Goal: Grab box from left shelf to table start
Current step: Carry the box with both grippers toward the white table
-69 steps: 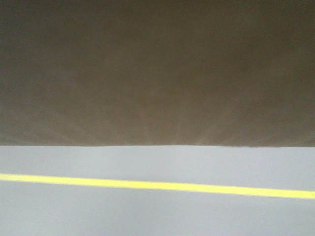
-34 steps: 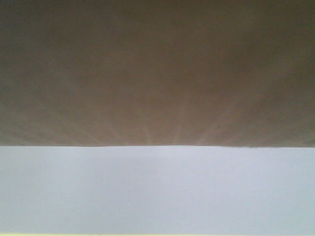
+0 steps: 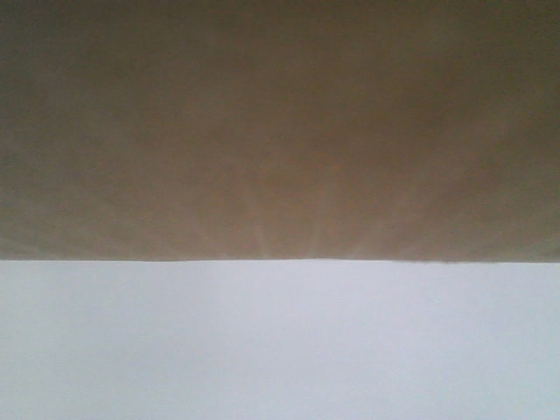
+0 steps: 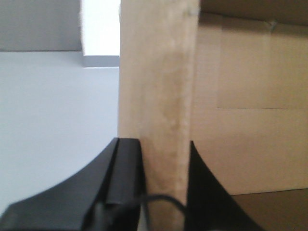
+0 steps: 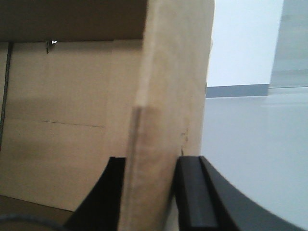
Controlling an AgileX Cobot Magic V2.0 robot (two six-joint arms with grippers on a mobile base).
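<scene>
In the front-facing view, the yellow stripe that crossed the pale surface (image 3: pixel 280 350) below the box (image 3: pixel 280 131) one second ago had dropped to the bottom edge of the frame half a second ago. It is now out of view, and the surface shows uniformly pale.

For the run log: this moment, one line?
left gripper: shut on box | right gripper: shut on box | box: fills upper part of front view

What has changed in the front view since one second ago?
The yellow line on the pale surface slid down the picture, reached its bottom edge, and is now out of view. The box fills the upper part as before, its lower edge at the same height.
</scene>
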